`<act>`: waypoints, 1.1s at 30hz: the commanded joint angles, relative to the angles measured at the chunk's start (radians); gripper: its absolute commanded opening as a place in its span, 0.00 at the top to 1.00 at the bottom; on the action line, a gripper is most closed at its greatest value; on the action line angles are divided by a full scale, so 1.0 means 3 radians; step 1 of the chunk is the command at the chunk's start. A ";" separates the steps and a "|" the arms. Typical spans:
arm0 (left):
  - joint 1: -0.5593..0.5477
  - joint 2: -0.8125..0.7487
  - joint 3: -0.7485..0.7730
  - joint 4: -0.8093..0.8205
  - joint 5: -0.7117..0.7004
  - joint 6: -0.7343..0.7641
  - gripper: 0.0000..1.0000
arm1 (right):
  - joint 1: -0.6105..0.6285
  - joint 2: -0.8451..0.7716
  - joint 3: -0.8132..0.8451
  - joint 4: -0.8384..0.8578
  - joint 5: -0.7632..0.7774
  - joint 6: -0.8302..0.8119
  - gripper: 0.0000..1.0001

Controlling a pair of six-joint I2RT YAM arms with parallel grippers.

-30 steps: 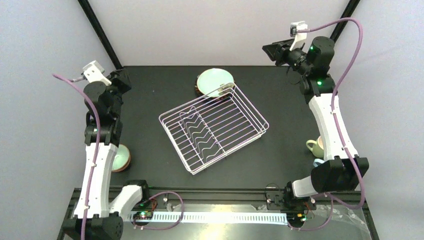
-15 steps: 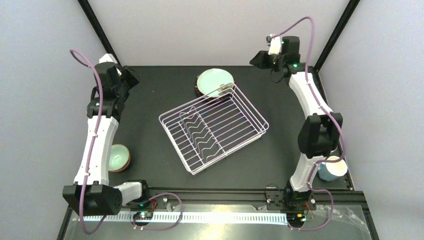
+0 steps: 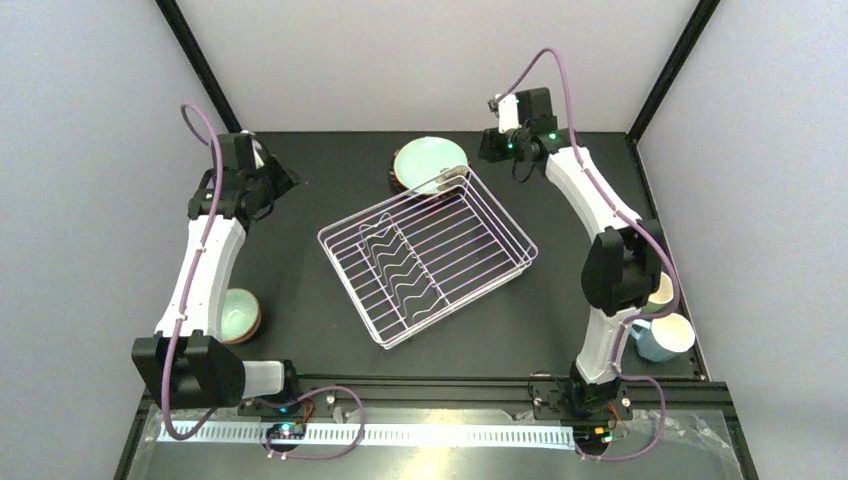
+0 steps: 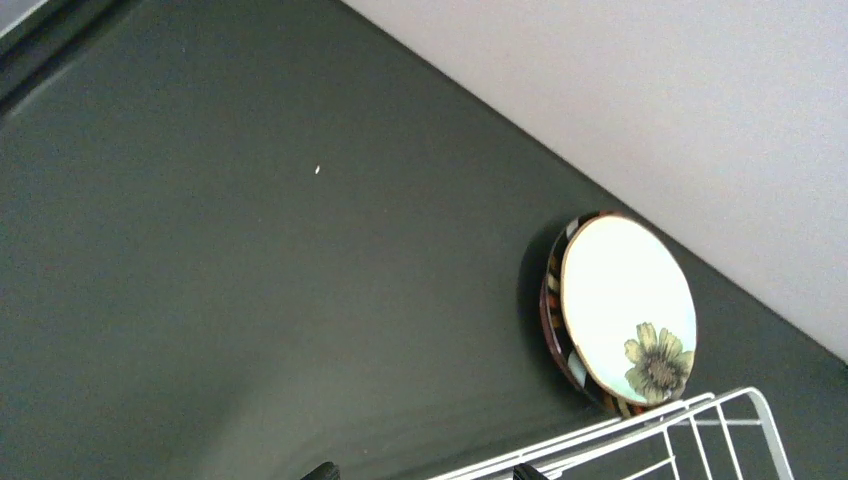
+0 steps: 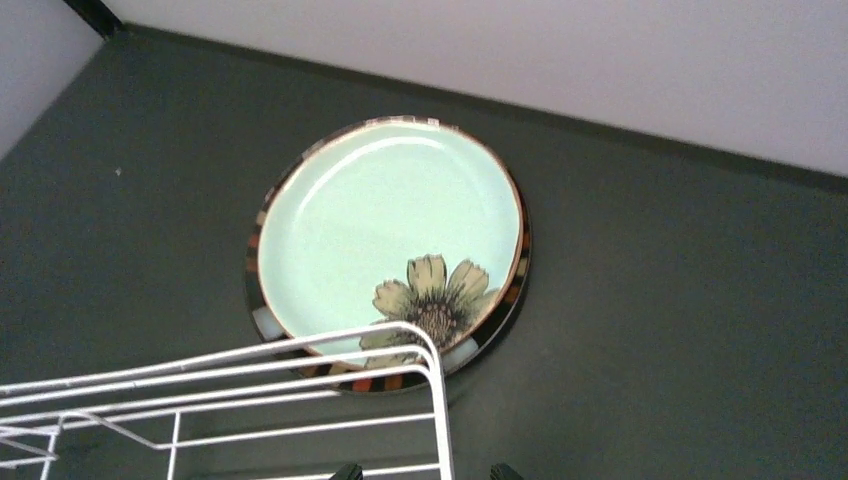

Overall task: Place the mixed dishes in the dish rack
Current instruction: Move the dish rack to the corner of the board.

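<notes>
Behind the dish rack [image 3: 428,255] lies the plate [image 3: 430,162] (rim part-hidden).

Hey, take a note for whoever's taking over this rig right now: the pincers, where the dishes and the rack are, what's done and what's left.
Left pincer: open, holding nothing, facing the flowered plate from a distance.
Right pincer: open, holding nothing, pointed at that plate from closer.
Dish rack: centre, with no dish in it. The plate lies flat just behind its far corner.
Bowl: near left side.
Light blue mug and pale mug: near right side, the pale one partly hidden.
Done: nothing loaded.
Left: plate, bowl, both mugs.
</notes>
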 commanded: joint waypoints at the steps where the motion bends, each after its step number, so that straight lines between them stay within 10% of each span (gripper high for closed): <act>1: 0.0007 0.0021 -0.0049 -0.0153 0.0180 0.0063 0.01 | 0.0065 -0.0036 -0.0264 -0.0100 0.0233 -0.0098 0.28; 33: 0.0011 0.0134 -0.0233 0.0114 0.0385 -0.0111 0.01 | 0.0212 0.0390 -0.0773 0.0196 0.0387 -0.0259 0.32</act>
